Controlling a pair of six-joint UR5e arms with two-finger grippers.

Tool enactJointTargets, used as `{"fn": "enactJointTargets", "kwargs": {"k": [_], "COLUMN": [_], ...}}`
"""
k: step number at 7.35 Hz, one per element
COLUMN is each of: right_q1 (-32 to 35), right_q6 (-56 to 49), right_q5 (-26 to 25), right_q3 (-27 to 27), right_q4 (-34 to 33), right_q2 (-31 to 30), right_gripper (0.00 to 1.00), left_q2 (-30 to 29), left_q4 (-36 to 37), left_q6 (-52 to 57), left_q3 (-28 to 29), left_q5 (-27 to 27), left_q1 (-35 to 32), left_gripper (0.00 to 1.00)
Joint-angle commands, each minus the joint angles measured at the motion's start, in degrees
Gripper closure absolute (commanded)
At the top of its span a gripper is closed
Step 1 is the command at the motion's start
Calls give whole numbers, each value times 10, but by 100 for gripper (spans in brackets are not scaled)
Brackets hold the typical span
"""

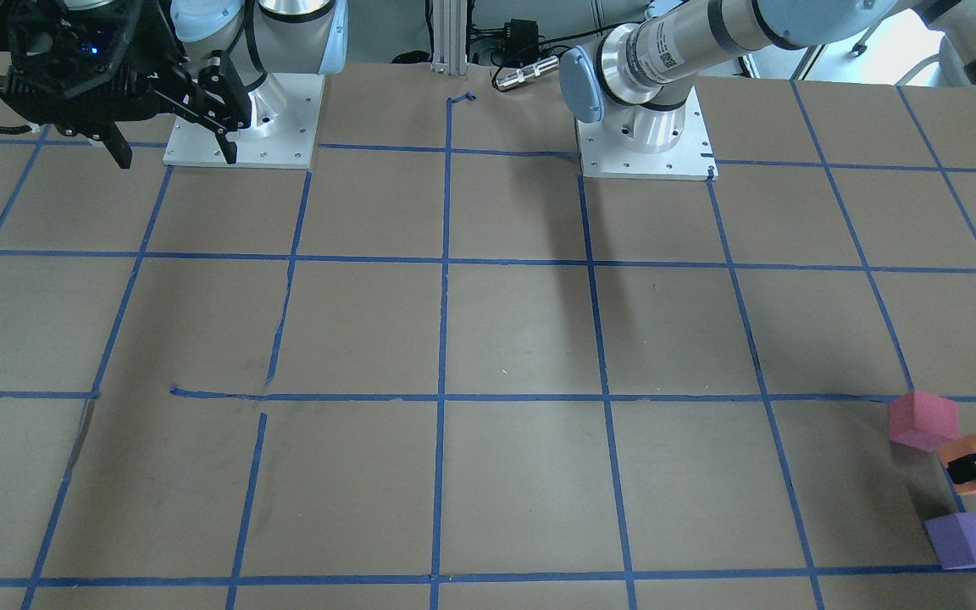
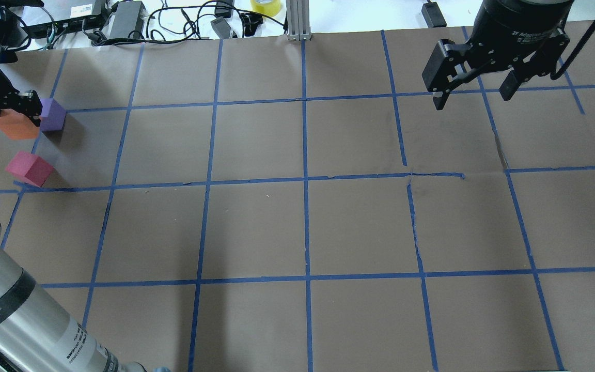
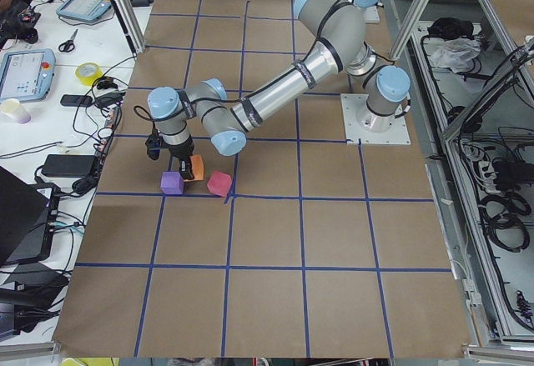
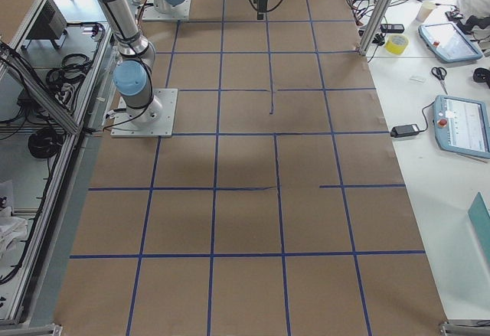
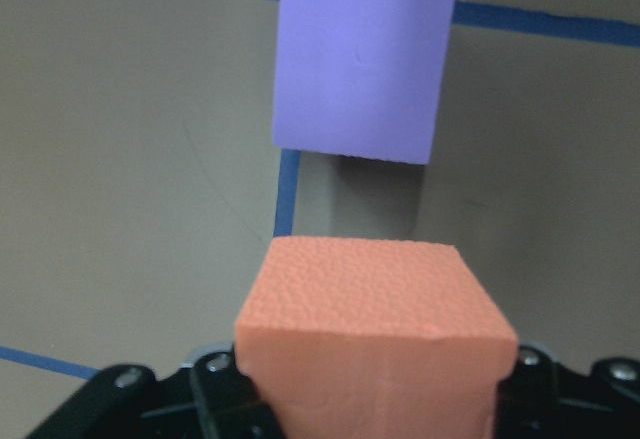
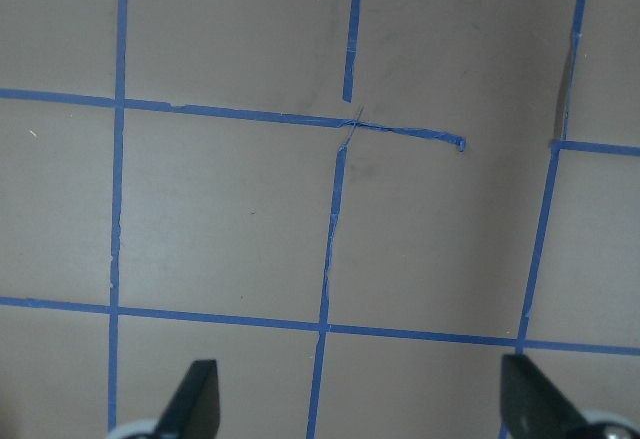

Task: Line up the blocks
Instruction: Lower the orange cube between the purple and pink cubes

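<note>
My left gripper (image 2: pixel 7 107) is shut on the orange block (image 2: pixel 17 127) at the table's far left edge. In the left wrist view the orange block (image 5: pixel 375 339) sits between the fingers, with the purple block (image 5: pixel 360 64) just ahead of it on a blue line. The purple block (image 2: pixel 52 114) is right beside the orange one, and the pinkish-red block (image 2: pixel 29 169) lies apart on the orange block's other side. In the front view, pink (image 1: pixel 923 419), orange (image 1: pixel 975 462) and purple (image 1: pixel 971 540) run roughly in a row. My right gripper (image 2: pixel 472 99) is open and empty, high over the far right.
The brown table (image 2: pixel 302 227) carries a grid of blue tape. The arm bases (image 1: pixel 242 127) stand at the robot's side. Cables and a yellow tape roll (image 2: pixel 265 6) lie beyond the far edge. The left arm's forearm (image 2: pixel 13 320) reaches along the left side.
</note>
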Motion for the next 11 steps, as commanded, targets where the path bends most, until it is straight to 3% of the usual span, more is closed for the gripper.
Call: {"fn": "enactJointTargets", "kwargs": {"k": [1,6,11], "right_q1": [0,0,0], "right_q6": [0,0,0], "right_q5": [0,0,0], "right_q3": [0,0,-1], "right_q4": [0,0,0], "right_q2": [0,0,0], "right_gripper": [0,0,0], "left_q2": [-23,-47,-55], "left_q4": [10,24,90], "left_q6": [2,2,39], "left_q3": [11,17,-24], "left_q5": [0,-25,-27], "left_q1": [3,3,3], "left_gripper": [100,100,100]}}
